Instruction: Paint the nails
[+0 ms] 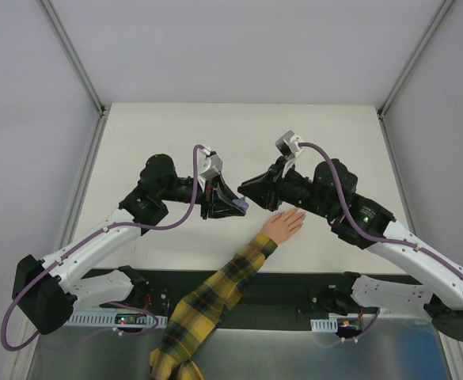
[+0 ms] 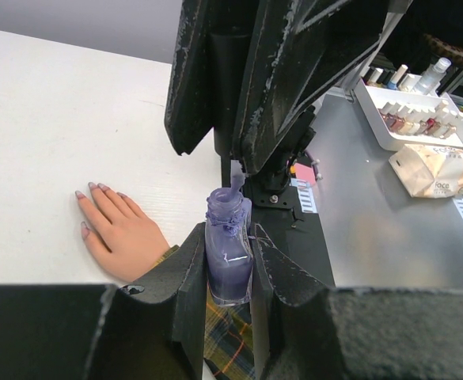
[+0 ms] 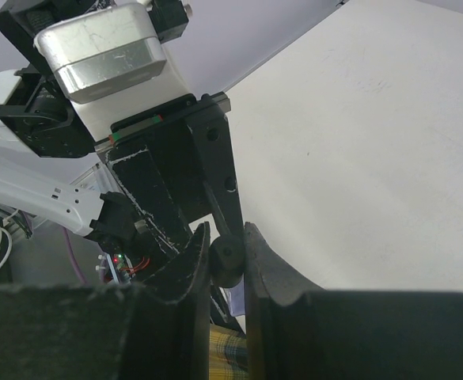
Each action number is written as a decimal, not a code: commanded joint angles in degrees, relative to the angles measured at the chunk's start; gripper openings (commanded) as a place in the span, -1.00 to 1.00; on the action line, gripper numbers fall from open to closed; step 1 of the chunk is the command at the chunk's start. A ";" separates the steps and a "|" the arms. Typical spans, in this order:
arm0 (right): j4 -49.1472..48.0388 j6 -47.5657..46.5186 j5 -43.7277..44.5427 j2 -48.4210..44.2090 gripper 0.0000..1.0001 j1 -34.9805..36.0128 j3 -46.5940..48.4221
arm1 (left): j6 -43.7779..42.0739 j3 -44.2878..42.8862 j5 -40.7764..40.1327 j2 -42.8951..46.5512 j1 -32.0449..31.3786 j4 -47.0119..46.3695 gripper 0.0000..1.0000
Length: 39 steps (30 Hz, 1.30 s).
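Left fingers: pinched purple bottle.
Right fingers: pinched dark cap.
Nails: mauve-tinted; hand lay flat.

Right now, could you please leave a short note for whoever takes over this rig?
Left gripper: jaws shut on the open purple bottle, held upright.
Right gripper: jaws shut on the dark cap, with its brush at the bottle's neck.
Hand lies flat, palm down, on the table beside the bottle. Its nails look mauve; I cannot tell whether they are painted.
Done: bottle opened, cap and brush in grip.
Still to do: carry the brush to the nails and paint them.
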<state>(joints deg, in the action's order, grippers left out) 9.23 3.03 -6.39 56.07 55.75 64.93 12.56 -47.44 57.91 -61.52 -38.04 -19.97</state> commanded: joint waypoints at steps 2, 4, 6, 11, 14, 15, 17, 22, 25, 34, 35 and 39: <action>-2.99 1.01 0.33 -0.88 -0.99 0.15 2.40 | -1.48 -2.48 0.18 -0.09 -0.81 -0.60 -1.00; -3.08 1.01 0.33 -0.97 -0.99 0.06 2.40 | -1.48 -2.48 0.18 -0.01 -0.81 -0.51 -1.00; -3.08 1.02 0.15 -1.14 -0.99 0.06 2.40 | -1.66 -2.48 0.10 -0.01 -0.89 -0.51 -1.00; -3.08 1.10 0.33 -1.49 -0.99 0.07 2.22 | -1.66 -2.57 0.10 -0.01 -0.89 -0.34 -1.00; -3.08 1.19 0.24 -1.76 -0.99 0.06 2.22 | -1.66 -2.66 0.18 -0.18 -0.81 -0.34 -1.00; -3.08 1.10 0.15 -1.76 -0.99 0.06 2.22 | -1.66 -2.66 0.27 -0.18 -0.81 -0.34 -1.00; -3.08 1.19 0.24 -1.84 -0.99 0.06 2.40 | -1.66 -2.66 0.19 -0.27 -0.81 -0.34 -1.00; -3.08 1.19 0.50 -1.85 -0.99 0.06 2.57 | -1.57 -2.66 0.27 -0.44 -0.98 -0.34 -1.00; -3.17 1.19 0.77 -1.85 -0.99 0.06 2.75 | -1.57 -2.75 0.36 -0.45 -0.98 -0.34 -1.00; -4.14 1.80 4.01 -3.34 -0.99 -0.46 2.40 | -1.48 -2.75 0.10 -0.89 -1.16 -0.34 -1.00; -4.05 1.81 5.15 -3.77 -0.99 -0.46 2.31 | -1.48 -2.66 -0.34 -0.80 -1.16 -0.34 -1.00; -0.46 2.33 11.47 -6.67 -0.99 -0.90 2.66 | -2.71 -2.22 -2.45 0.43 -1.25 0.79 -1.00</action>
<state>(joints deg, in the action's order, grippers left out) 9.21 4.08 -2.02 53.21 55.37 65.01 12.40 -47.64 57.54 -62.57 -38.70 -18.74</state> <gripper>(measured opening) 0.177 0.200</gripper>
